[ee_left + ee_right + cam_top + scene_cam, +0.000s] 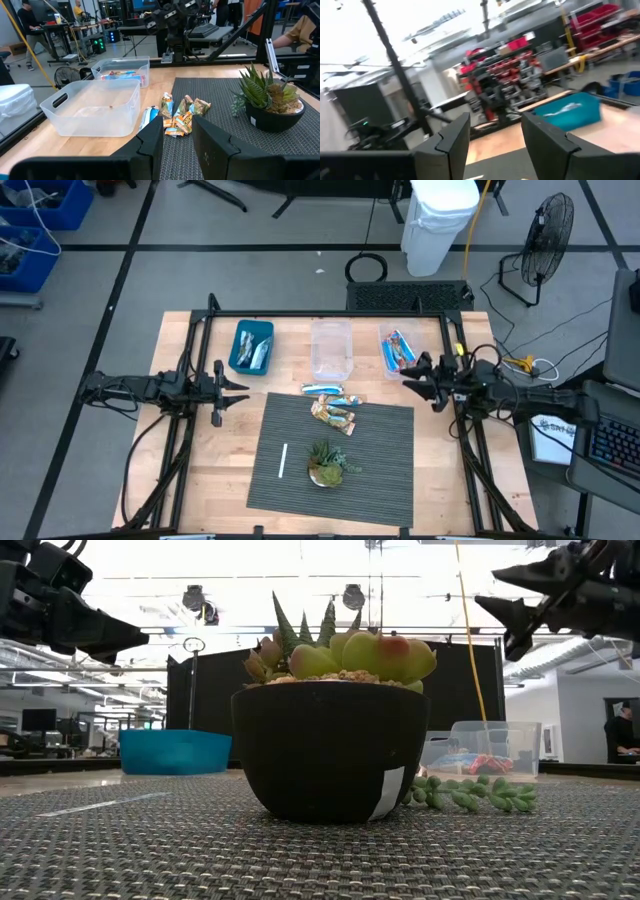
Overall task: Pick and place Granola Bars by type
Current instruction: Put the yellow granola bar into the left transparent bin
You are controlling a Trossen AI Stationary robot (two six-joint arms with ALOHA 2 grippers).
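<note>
A few granola bars lie loose at the far edge of the dark mat [300, 480]: a silvery-blue one [325, 390] and several tan/gold ones [335, 413], seen also in the left wrist view [181, 117]. A blue bin [250, 347] holds silvery bars. A clear bin [397, 352] holds blue-and-red bars. Between them stands a clear bin [331, 348] with no bars showing in it. My left gripper [232, 387] hangs open at the table's left, pointing level at the bars. My right gripper [410, 377] hangs open at the right, beside the blue-and-red bin.
A small plant in a dark pot [328, 463] stands on the mat's near half, with a thin white stick [283, 460] lying to its left. A dark frame runs along the table's left, far and right edges.
</note>
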